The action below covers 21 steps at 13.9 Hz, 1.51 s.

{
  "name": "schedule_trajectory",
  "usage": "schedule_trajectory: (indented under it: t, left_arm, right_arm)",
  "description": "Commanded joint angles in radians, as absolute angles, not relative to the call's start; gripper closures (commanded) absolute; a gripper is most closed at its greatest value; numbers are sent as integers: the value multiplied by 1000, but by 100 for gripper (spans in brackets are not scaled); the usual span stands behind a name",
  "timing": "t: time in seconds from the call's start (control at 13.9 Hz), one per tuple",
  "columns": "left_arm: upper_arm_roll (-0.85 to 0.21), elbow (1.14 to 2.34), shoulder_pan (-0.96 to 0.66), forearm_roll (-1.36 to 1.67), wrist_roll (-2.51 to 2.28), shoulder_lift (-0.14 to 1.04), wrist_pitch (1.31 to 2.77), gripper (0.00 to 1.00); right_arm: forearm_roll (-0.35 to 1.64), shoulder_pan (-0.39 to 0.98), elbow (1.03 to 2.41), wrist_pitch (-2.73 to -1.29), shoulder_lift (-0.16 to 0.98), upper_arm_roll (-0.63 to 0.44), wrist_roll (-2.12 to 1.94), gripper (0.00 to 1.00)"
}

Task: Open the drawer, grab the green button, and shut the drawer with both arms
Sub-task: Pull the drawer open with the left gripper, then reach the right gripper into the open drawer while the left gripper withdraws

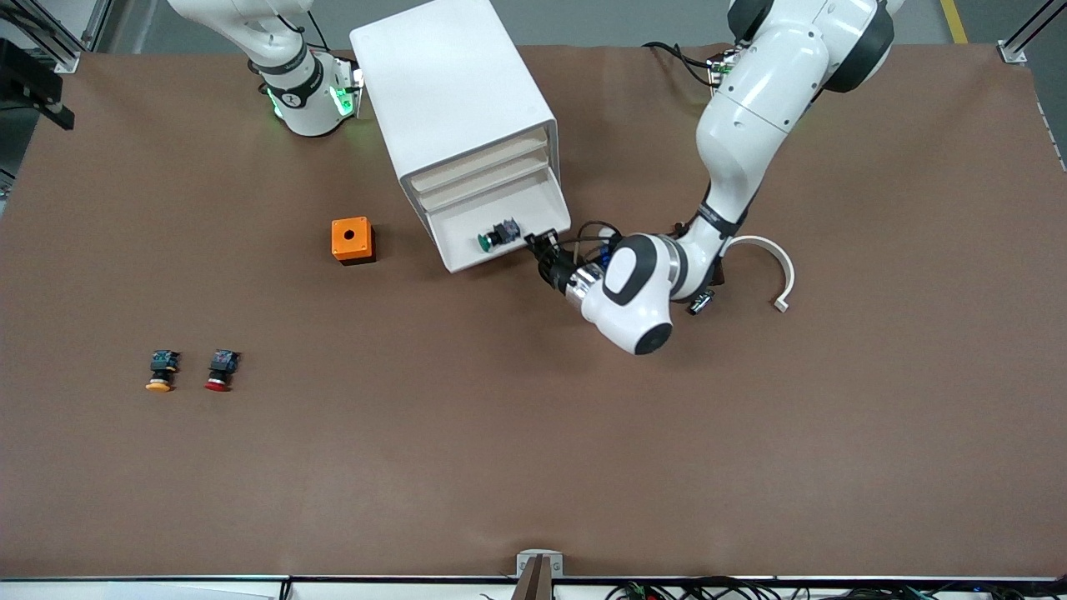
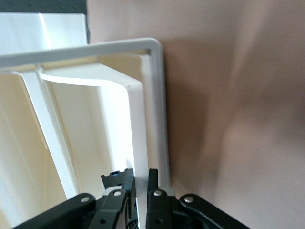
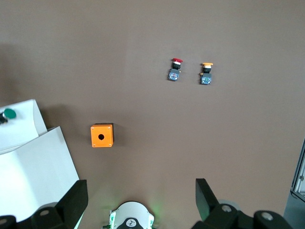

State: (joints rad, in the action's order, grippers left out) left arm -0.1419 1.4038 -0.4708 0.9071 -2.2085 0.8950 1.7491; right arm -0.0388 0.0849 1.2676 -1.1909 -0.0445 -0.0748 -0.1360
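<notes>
Centre frame: left gripper (image 1: pixel 542 247) pinches the open drawer (image 1: pixel 467 250) front wall, green button (image 1: pixel 498 236) inside; right gripper (image 3: pixel 138 200), upper left, waits spread.

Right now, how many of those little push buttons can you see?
3. The green button lies in the open drawer. The red button and yellow button lie beside each other toward the right arm's end. The closed drawers may hide others.
</notes>
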Motion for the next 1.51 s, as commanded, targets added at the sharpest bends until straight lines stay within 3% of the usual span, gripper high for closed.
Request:
schedule_trajectory:
  t: [0.0,0.14,0.22,0.29,0.36,0.43,0.93,1.22,1.43]
  left_arm:
    - [-105,1312,-465,920,-2166,928,1726,97]
    - [-91,1313,-465,920,-2161,930,1726,93]
    - [-80,1313,-463,920,-2160,928,1724,82]
    - [-78,1313,-462,920,-2158,924,1723,53]
    - [-74,1313,-462,916,-2161,917,1714,9]
    - [-61,1313,-462,905,-2160,905,1706,1]
    - [-14,1258,-419,654,-2094,854,1709,1]
    - [14,1246,-335,634,-1930,822,1706,1]
    - [15,1246,-339,437,-1888,778,1706,1]
  right_arm:
    - [-25,80,1272,-1196,-8,-86,-149,0]
    - [-31,42,1259,-1230,86,-91,-149,0]
    - [-35,35,1261,-1279,84,-89,-150,0]
    - [-44,35,1261,-1328,84,-89,-150,0]
    - [-35,35,1264,-1359,84,-87,-138,0]
    - [-32,38,1270,-1383,84,-89,-134,0]
    - [-23,187,1298,-1474,150,-83,475,0]
    - [35,336,1465,-1570,149,-83,795,0]
    - [43,452,1583,-1710,146,-83,1055,0]
